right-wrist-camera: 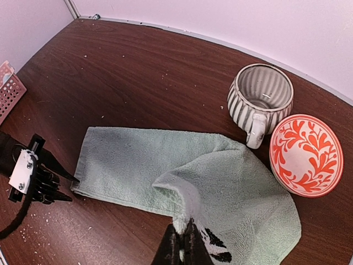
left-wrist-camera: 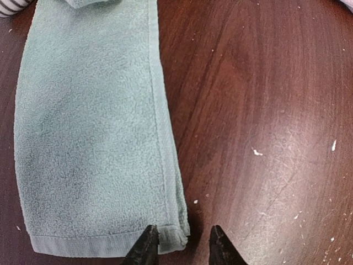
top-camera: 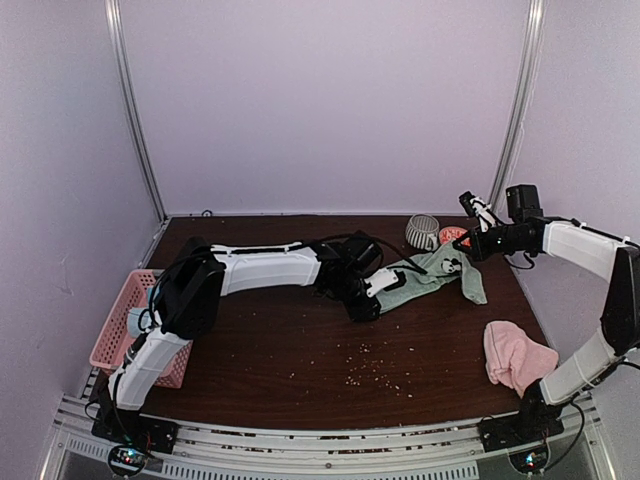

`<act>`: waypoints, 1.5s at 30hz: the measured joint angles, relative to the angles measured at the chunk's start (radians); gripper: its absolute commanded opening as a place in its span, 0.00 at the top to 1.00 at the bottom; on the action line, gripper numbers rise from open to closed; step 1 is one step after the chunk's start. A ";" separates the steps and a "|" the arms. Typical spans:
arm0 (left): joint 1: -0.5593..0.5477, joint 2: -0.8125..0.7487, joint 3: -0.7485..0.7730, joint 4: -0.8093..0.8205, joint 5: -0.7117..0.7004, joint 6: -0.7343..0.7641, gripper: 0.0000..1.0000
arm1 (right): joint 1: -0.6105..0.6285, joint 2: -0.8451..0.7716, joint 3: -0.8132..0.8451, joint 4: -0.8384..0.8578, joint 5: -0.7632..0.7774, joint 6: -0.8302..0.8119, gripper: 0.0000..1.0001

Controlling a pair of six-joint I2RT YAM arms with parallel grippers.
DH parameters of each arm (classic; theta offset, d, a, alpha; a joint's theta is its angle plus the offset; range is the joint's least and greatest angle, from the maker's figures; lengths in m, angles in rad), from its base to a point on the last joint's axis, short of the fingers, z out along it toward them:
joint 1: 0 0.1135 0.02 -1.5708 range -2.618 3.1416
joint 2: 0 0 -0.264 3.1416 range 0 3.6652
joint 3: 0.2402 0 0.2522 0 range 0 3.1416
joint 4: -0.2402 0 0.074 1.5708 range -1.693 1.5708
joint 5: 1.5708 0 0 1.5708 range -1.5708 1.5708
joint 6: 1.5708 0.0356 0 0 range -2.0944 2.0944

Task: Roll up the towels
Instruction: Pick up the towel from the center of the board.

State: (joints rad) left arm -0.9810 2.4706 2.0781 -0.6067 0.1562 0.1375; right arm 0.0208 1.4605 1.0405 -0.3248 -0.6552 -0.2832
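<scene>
Mint towel (top-camera: pixel 430 280) lies as a long folded strip on the dark wooden worktop (top-camera: pixel 300 370), right of centre. Its far end is beside a striped mug (top-camera: pixel 422 232) and an orange-patterned bowl (top-camera: pixel 452 237). The left arm (top-camera: pixel 270 268) reaches across to the strip's near end. There the left jaws stand narrowly apart, low over the wood, with one fingertip (left-wrist-camera: pixel 146 245) at the hemmed corner, the other over bare wood, and wood showing in the gap. The right arm (top-camera: pixel 585 245) comes in from the side. The right jaws are closed on a pinched-up fold of the same towel near its far end, drawing the cloth into a peak. Pink towel (top-camera: pixel 517 355) lies crumpled near the right front edge, well apart from both jaws. A pink basket (top-camera: pixel 120 325) sits at the left edge. Pale crumbs (top-camera: pixel 375 365) dot the wood.
</scene>
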 measured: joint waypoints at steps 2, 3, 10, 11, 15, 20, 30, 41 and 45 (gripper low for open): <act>0.000 0.000 0.000 0.000 -0.003 0.003 0.70 | 0.000 0.000 0.000 0.000 -0.001 0.000 1.00; 0.000 0.000 0.000 0.000 -0.004 0.003 0.70 | 0.000 0.000 0.000 0.000 -0.002 0.000 1.00; 0.004 0.000 0.000 0.001 -0.038 0.000 0.78 | 0.000 0.000 0.000 0.000 -0.003 0.000 1.00; 0.006 0.000 0.000 0.002 -0.040 -0.002 0.80 | 0.000 0.000 0.000 0.000 -0.003 0.000 1.00; 0.023 0.000 0.000 0.005 -0.044 -0.011 0.86 | 0.000 0.000 0.000 0.000 -0.003 0.000 1.00; 0.037 0.000 0.000 0.008 -0.041 -0.016 0.93 | 0.000 0.000 -0.001 0.000 -0.003 0.000 1.00; 0.037 0.000 0.000 0.019 -0.020 -0.015 0.85 | 0.000 0.016 -0.003 0.000 -0.004 0.000 1.00; 0.026 0.000 0.010 0.039 -0.097 0.003 0.87 | 0.000 0.024 -0.003 0.000 -0.007 -0.001 1.00; 0.019 0.000 0.011 0.039 -0.103 0.015 0.84 | 0.000 0.030 -0.003 0.000 -0.011 -0.001 1.00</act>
State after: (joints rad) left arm -0.9619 2.4706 2.0888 -0.5674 0.0536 0.1524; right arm 0.0208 1.4902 1.0378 -0.3248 -0.6662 -0.2840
